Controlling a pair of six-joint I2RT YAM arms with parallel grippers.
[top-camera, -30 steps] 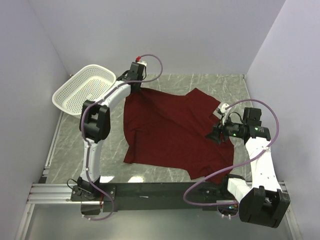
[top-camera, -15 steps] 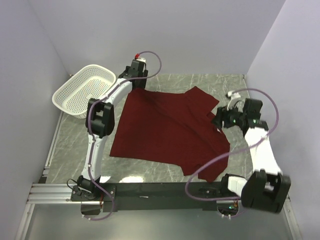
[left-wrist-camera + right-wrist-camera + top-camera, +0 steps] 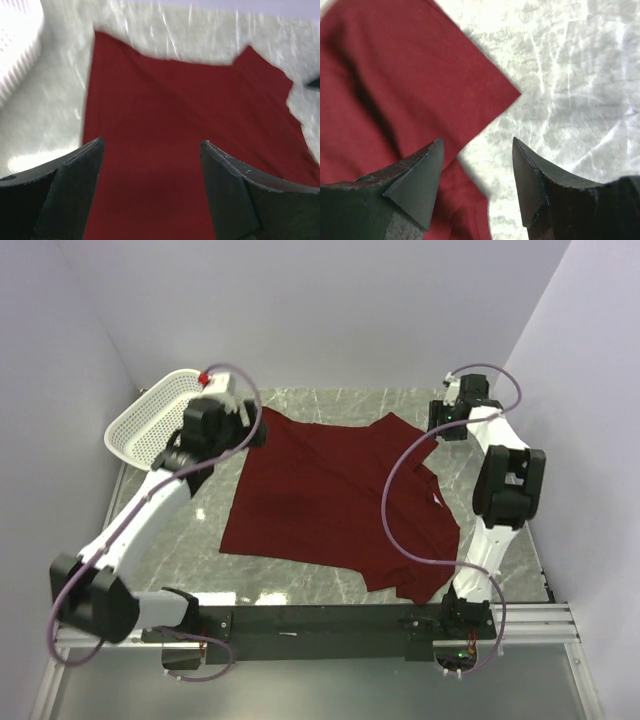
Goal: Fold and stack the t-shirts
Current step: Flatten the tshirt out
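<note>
Since before, left gripper rose at upper left by basket, right gripper swung to upper right, both jaws wide apart, empty, maroon shirt spread flat mid-frame

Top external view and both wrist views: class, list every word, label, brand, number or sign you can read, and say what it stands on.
None can be read in any view.
The t-shirt is plain maroon, with no print showing.
The white basket shows no lettering.
The left gripper and right gripper show no markings.
</note>
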